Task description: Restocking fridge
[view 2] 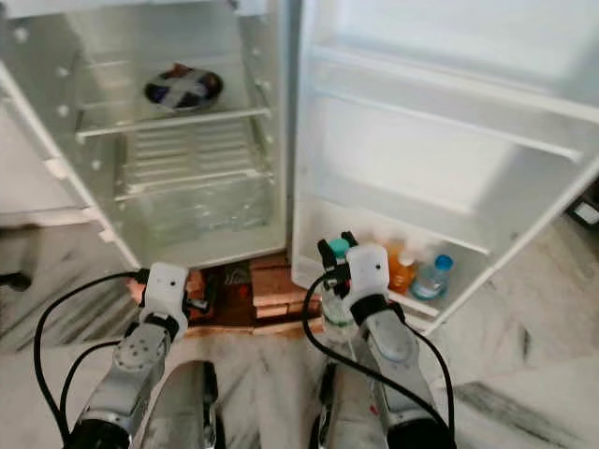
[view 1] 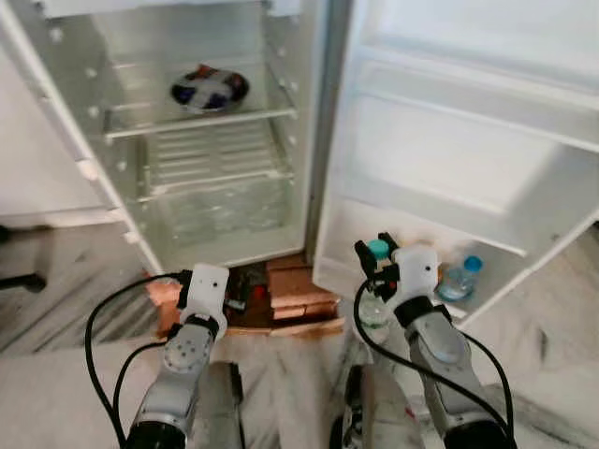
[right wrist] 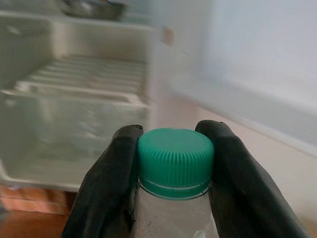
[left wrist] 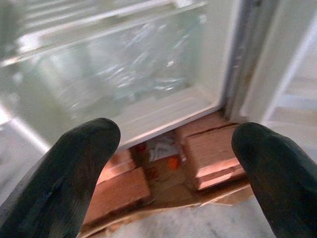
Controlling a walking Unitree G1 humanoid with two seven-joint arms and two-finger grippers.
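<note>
Our right hand (right wrist: 173, 163) grips a clear plastic bottle with a green ribbed cap (right wrist: 174, 161), at five o'clock from the open white fridge (view 1: 201, 140); our left hand (left wrist: 173, 163) gapes wide, empty.

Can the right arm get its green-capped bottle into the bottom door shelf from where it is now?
Probably yes. The right gripper, shut on the green-capped bottle, sits just in front of the bottom door shelf. The orange bottle and blue-capped bottle fill its right part; the left end looks free.
</note>
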